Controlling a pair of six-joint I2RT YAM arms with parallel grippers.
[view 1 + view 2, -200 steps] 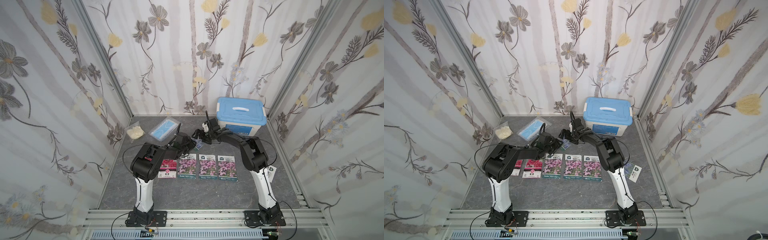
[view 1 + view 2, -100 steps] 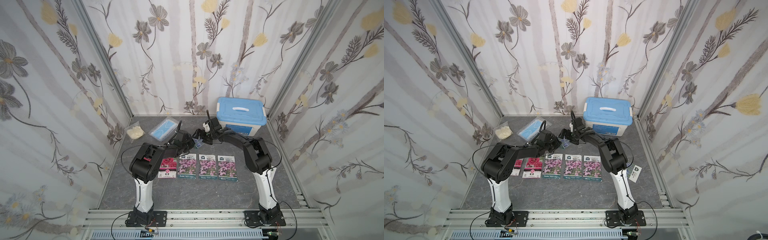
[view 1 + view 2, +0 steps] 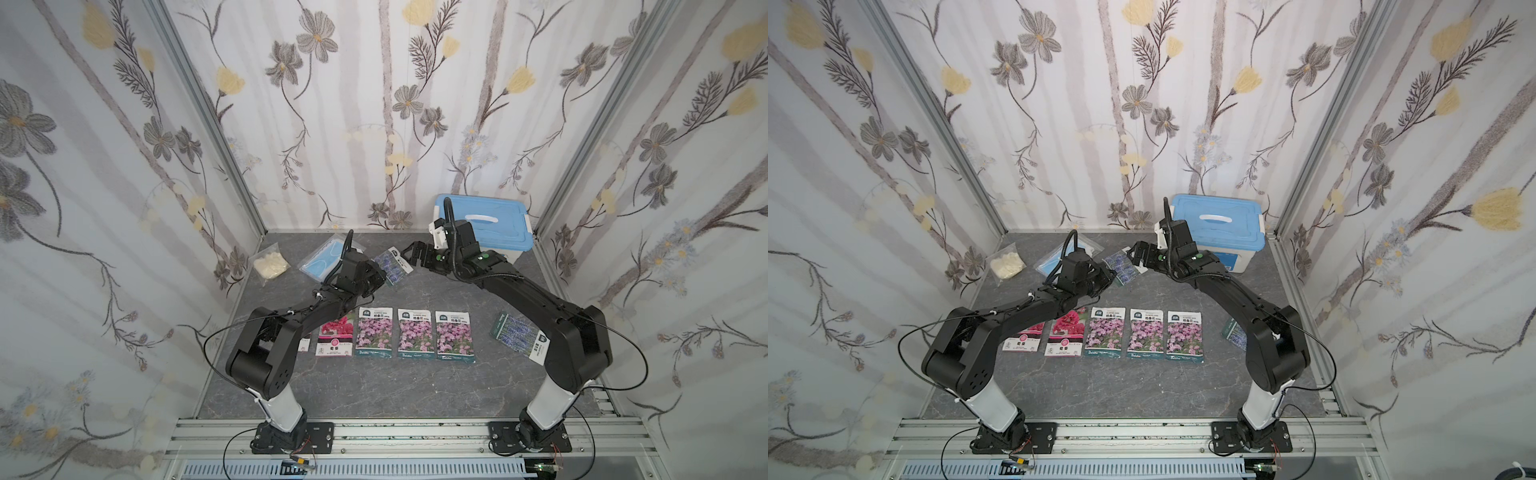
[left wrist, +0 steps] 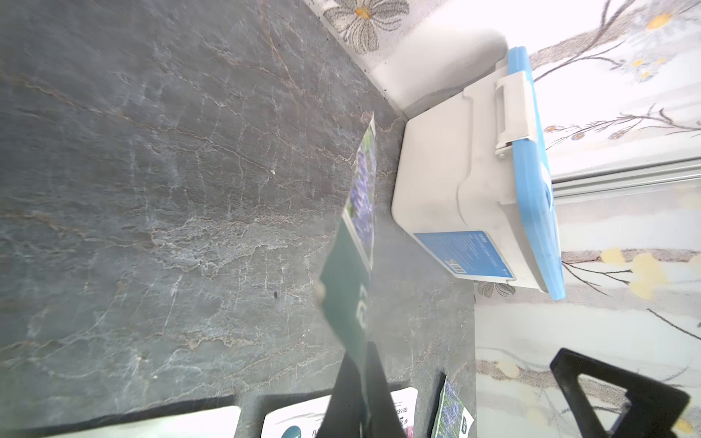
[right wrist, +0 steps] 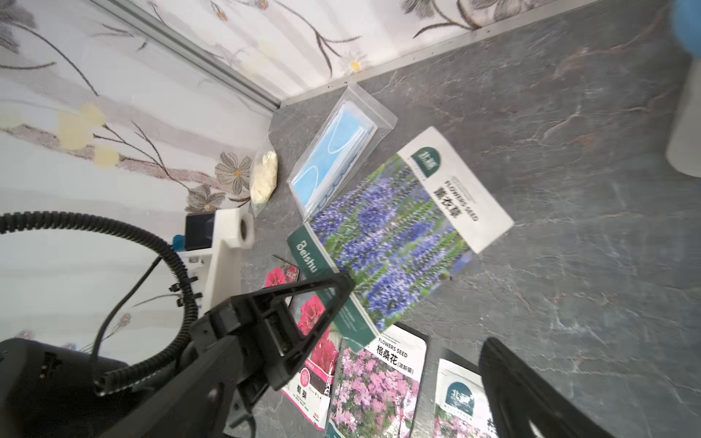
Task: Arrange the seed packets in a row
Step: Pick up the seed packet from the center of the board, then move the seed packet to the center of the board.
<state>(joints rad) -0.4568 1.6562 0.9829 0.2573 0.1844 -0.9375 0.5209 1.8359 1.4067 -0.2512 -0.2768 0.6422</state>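
Far left at the back there's a clear bag of cream stuff (image 3: 271,264), and just beside it a clear bag with a blue face mask (image 3: 322,259). Next over, the left gripper (image 3: 377,277) is clamped on the green end of a lavender packet (image 3: 392,266), holding it tilted up off the grey table (image 3: 374,386), behind the row. In the left wrist view you can see the fingers (image 4: 383,405) pinched tight on it. Just beside the packet's white label end sits the right gripper (image 3: 411,257), jaws spread wide with nothing between them. Can't tell if it's actually touching the packet, tbh. Behind that arm there's a blue-lidded box (image 3: 498,224) in the back corner.

The row of seed packets nearer the front, left to right: first red-pink packet (image 3: 1023,338), mostly under the left arm, then the second red-pink packet (image 3: 334,338) just beside it. After those come three pink-purple packets (image 3: 415,332) side by side, lined up straight. After a gap on the right, a second lavender packet (image 3: 519,334) lies skewed, partly hidden by the right arm.
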